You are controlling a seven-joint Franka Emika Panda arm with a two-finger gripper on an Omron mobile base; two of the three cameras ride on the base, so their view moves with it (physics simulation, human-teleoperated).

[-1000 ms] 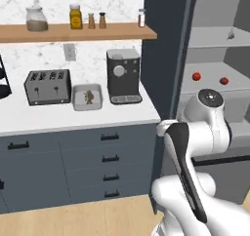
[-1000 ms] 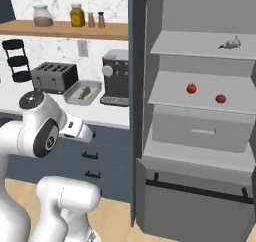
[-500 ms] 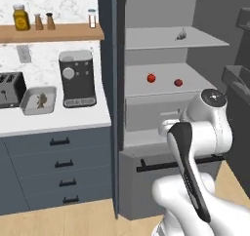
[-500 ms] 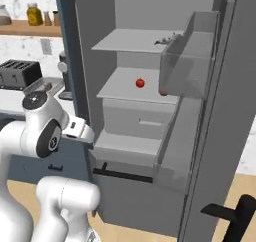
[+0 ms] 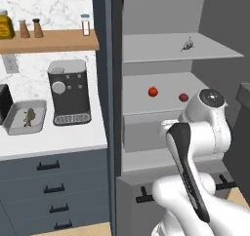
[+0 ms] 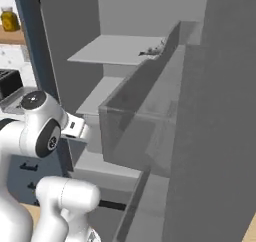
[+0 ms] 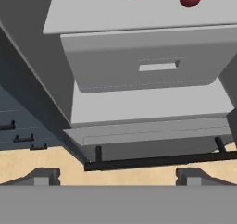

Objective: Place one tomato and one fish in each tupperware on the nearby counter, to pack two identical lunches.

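Two tomatoes (image 5: 153,91) (image 5: 183,97) sit on the fridge shelf (image 5: 146,86), a fish (image 5: 29,116) in the tupperware (image 5: 10,120) on the counter (image 5: 58,140).

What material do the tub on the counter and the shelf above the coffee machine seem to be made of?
The tupperware with a fish inside looks like light-grey plastic, possibly metal: smooth walls, rounded corners, a dull sheen. The picture is rendered, so this stays a guess. The shelf above the coffee machine looks like wood: an even warm brown with a matte face.
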